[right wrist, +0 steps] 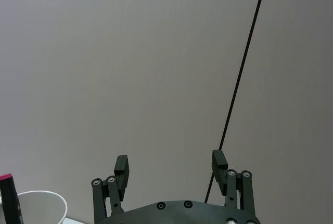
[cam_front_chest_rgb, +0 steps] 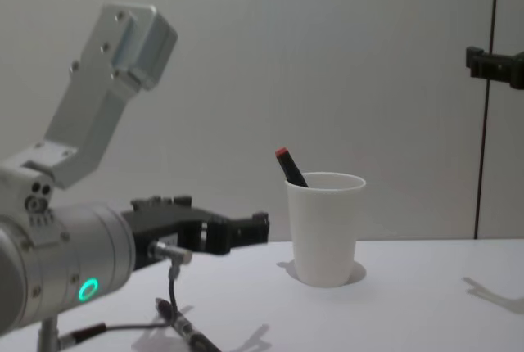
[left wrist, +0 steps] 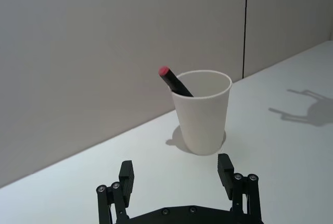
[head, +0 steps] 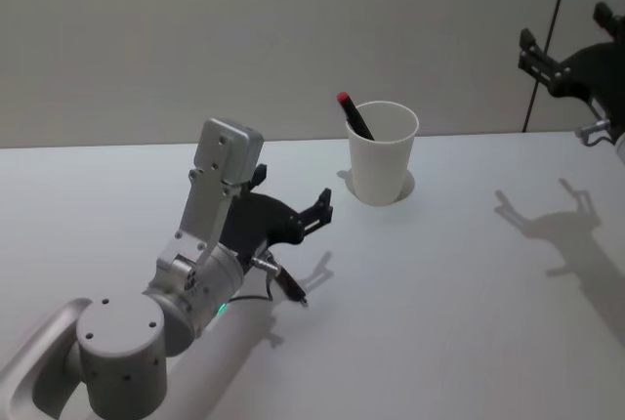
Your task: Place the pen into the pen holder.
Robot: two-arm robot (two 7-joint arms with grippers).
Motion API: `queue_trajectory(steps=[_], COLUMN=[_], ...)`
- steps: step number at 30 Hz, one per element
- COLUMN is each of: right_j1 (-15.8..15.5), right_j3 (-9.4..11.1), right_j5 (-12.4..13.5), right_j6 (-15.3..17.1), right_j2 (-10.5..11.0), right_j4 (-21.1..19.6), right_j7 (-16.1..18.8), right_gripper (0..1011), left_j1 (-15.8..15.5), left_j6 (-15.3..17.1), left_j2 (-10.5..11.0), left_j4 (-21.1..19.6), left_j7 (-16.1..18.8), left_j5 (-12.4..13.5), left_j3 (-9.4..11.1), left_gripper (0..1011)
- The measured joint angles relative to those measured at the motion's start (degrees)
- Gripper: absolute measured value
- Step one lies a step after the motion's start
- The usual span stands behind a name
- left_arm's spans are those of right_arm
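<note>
Left gripper (left wrist: 176, 166): fingers spread wide, nothing between them; it hung low over the white table (head: 469, 293), mouth turned toward the cup.
Right gripper (right wrist: 170, 160): fingers also spread and empty; raised high at my far right, well apart from the work.
Pen (head: 355, 117): dark barrel with a red cap (head: 344, 99), standing inside the pen holder. Lower end hidden by the cup wall; upper end cleared the rim.
Pen holder (head: 383, 156): plain white paper cup, upright on the table, toward the back near the wall.
Pen's long axis: tilted, not vertical. Red cap up and leaning toward my left, barrel resting against the left side of the rim.
Bearing from left gripper: cup lay ahead and to the right, near but not touching; open table showed between my fingertips and its base.
Nearer arm: left, clearly. Right sat much farther off and higher.
Task state, my reading: one pen was in the holder, but another still lay on the table, so the placing did not look done.
Coming move, my reading: draw the left gripper back and away from the cup. The pen leaned toward my left, so a lift close by the rim could catch the cap or tip the light cup.
</note>
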Motion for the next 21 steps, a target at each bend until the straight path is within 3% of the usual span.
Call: queue_trajectory(steps=[10, 21], right_j1=[-0.1, -0.1], right_j3=[0.1, 0.1], right_j5=[0.1, 0.1], right_j6=[0.0, 0.1], right_j2=[0.1, 0.1], right_j4=[-0.1, -0.2], right_j7=[0.1, 0.1], right_gripper=[1002, 1002], left_j1=[1.3, 3.2], left_j6=[3.7, 3.8], left_j2=[-0.2, 0.4], left_j4=[0.2, 0.0], left_j7=[1.2, 4.8], left_j5=[-3.5, -6.1], left_j3=[0.1, -0.6], left_gripper=[1001, 1001])
